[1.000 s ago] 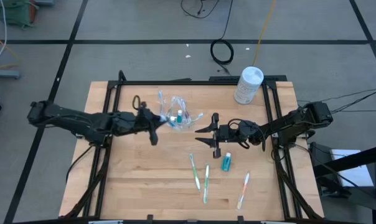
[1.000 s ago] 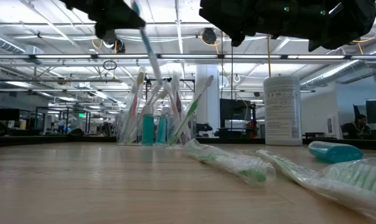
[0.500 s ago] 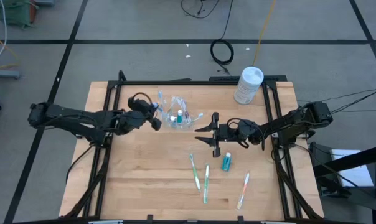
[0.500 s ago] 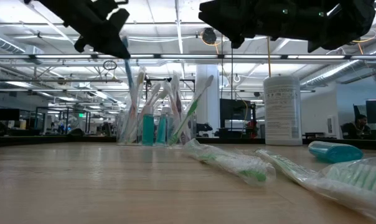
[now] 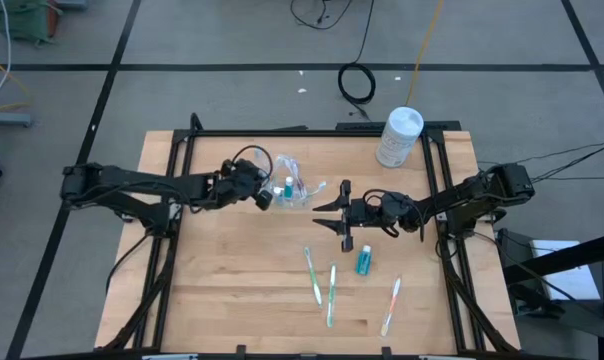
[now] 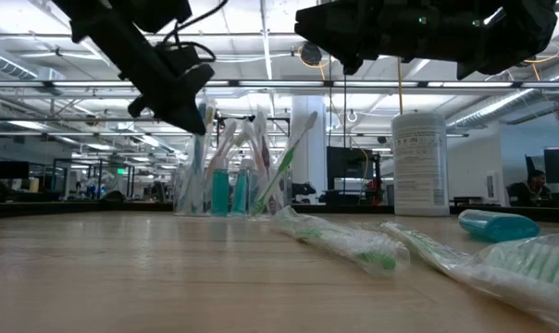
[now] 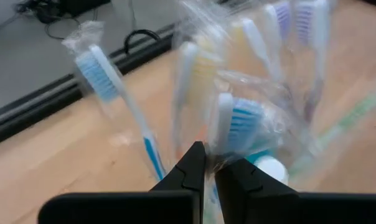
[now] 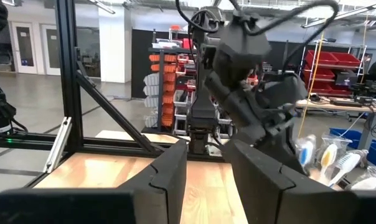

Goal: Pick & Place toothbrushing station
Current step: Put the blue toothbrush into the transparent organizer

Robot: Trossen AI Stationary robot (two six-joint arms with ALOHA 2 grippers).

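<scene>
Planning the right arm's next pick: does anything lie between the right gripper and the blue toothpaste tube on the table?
Nothing visible does. The right gripper hangs partly open, well above the level of the toothpaste tube, with only empty air between them. The loose toothbrushes lie farther off to the side.

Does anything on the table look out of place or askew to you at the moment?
Yes: three wrapped toothbrushes and a blue toothpaste tube lie loose on the table, well away from the clear cup where the rest stand fanned out. The white canister stands upright at the far edge. Nothing looks spilled or damaged.
</scene>
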